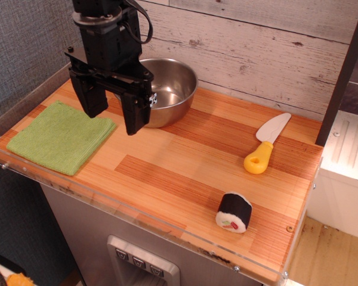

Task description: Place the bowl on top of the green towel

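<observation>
The end effector [111, 113] hangs released and empty, the bowl [167, 89] just behind-right of it, the green towel [59, 137] lying front-left.

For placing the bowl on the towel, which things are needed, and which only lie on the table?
Needed:
bowl
green towel
end effector, open, empty

Only lying there:
knife with yellow handle
toy sushi roll

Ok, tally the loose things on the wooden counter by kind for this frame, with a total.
Bowl: 1
Green towel: 1
Toy knife with yellow handle: 1
Toy sushi roll: 1
Total: 4
The open gripper is not counted.
</observation>
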`<state>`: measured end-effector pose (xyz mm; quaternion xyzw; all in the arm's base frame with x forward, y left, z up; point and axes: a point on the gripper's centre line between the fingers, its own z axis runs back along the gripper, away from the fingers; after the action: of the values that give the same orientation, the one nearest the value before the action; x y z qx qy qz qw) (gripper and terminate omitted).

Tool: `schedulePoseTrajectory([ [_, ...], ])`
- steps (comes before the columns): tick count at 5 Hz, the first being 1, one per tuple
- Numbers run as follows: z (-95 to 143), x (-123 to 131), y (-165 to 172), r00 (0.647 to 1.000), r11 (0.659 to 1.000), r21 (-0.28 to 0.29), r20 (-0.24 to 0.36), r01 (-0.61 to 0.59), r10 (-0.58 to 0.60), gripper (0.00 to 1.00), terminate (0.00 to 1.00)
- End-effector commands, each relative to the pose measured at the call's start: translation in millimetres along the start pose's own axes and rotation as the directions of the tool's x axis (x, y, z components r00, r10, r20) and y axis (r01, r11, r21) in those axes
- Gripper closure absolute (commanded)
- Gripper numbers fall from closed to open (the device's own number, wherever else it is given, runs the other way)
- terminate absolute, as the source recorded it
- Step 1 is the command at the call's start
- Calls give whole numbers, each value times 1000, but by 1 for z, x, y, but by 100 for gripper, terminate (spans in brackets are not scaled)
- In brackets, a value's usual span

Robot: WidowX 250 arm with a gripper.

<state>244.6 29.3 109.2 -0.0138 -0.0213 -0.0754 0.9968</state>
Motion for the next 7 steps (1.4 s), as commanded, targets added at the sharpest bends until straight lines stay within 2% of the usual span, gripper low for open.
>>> schedulePoseTrajectory([
  [1,0,0,0,1000,1000,0,0,0,0,0,0],
  [4,17,97,17,990,998,19,131,-60,57,0,0],
  [5,-5,117,7,992,998,21,118,-51,48,0,0],
  [7,-43,129,4,995,997,38,87,-60,56,0,0],
])
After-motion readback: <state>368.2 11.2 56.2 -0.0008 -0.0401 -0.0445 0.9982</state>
